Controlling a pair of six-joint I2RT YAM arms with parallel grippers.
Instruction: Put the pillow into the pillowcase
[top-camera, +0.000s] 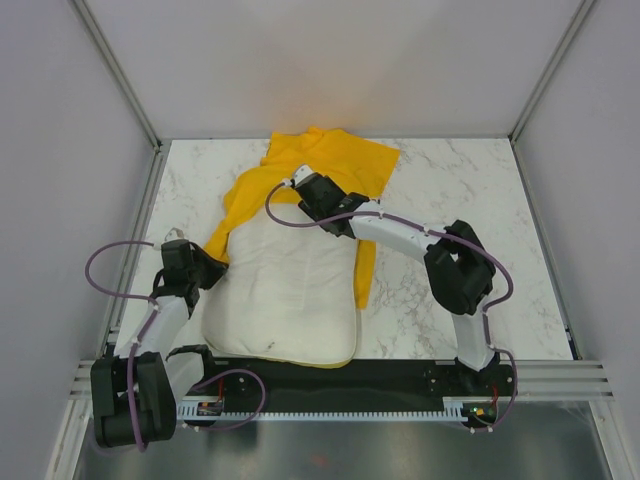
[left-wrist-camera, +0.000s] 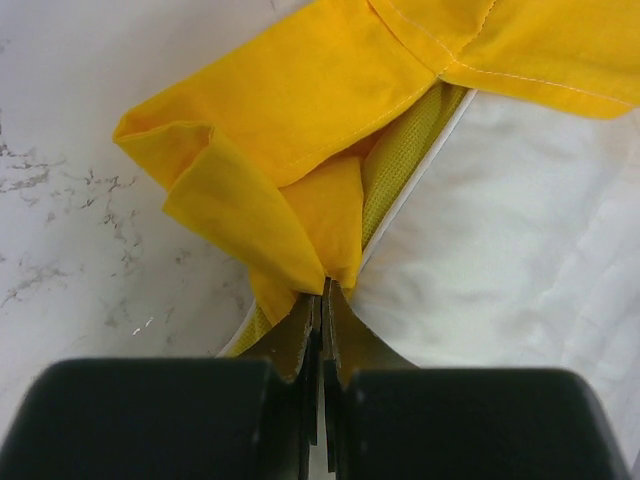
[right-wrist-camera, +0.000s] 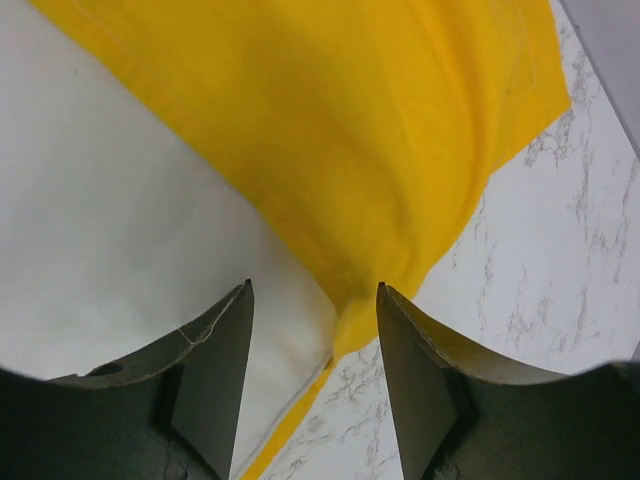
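while the left gripper (left-wrist-camera: 322, 288) is pinching the case (left-wrist-camera: 300, 100) corner shut, seemingly to anchor it, the right gripper (right-wrist-camera: 314, 286) is hovering open over the pillow (right-wrist-camera: 100, 200) edge.

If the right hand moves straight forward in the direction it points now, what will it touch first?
Most likely the bright yellow thin fabric pillowcase, which lies directly ahead of the open right hand, draped over the plump white pillow. Depth is unclear, so the exact spot is uncertain.
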